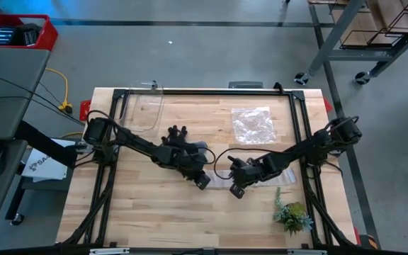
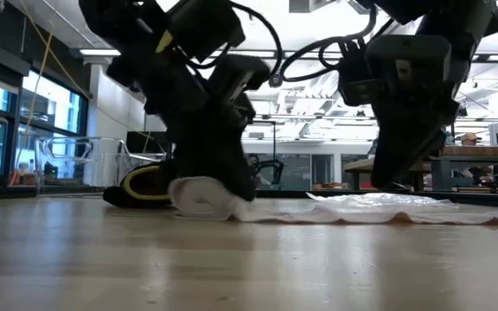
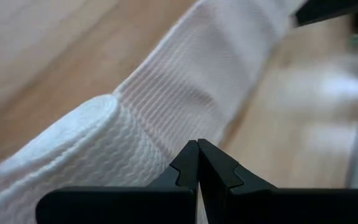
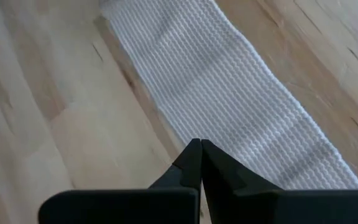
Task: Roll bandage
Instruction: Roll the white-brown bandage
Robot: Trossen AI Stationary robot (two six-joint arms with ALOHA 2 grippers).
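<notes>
White bandage point(image 3: 166, 106) roll under left-wrist lens

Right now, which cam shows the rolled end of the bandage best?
The left wrist view: the rolled end of the bandage fills the frame just past the shut fingers, with the flat strip running on. The low view shows the roll side-on as a small lump. The high view hides it under the arms. The right wrist view shows only flat strip.

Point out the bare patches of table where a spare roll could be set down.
Free: the table near edge below both arms, left of the plant sprig, and the strip between the clear container and plastic bag. Crowded: centre, around bandage, black glove and both shut pincers.
</notes>
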